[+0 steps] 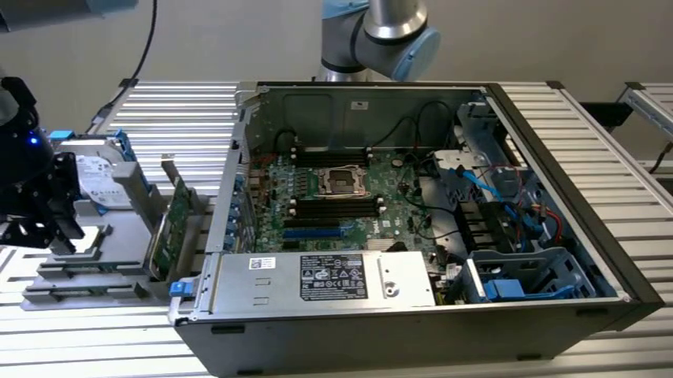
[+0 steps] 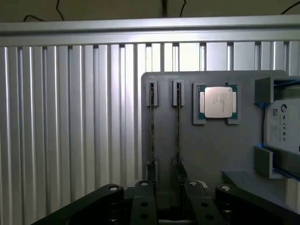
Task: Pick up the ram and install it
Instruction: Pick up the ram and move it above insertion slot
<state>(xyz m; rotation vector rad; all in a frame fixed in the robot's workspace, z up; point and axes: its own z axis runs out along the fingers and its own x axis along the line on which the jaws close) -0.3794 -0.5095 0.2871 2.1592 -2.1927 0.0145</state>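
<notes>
The claw (image 1: 44, 230) hangs at the exterior view's left over a gray holder (image 1: 116, 240), its fingers (image 2: 143, 199) partly open with nothing between them. Just ahead of the fingertips, in the wrist view, two strips of ram stand on edge in the holder's grooves. One ram strip (image 2: 151, 126) is in line with one fingertip and the other ram strip (image 2: 178, 126) with the opposite fingertip. Both run lengthwise straight away from the claw and parallel to each other. The open gap therefore appears to sit between them rather than astride either, and which one is meant cannot be told. Past the second strip, off to that side of the claw, lie a processor (image 2: 218, 102) and a hard drive (image 2: 283, 124). Toward the exterior view's right, a green card (image 1: 172, 228) stands near the claw, and the open computer case (image 1: 557, 134) with its black slots (image 1: 334, 207) lies well apart from it.
</notes>
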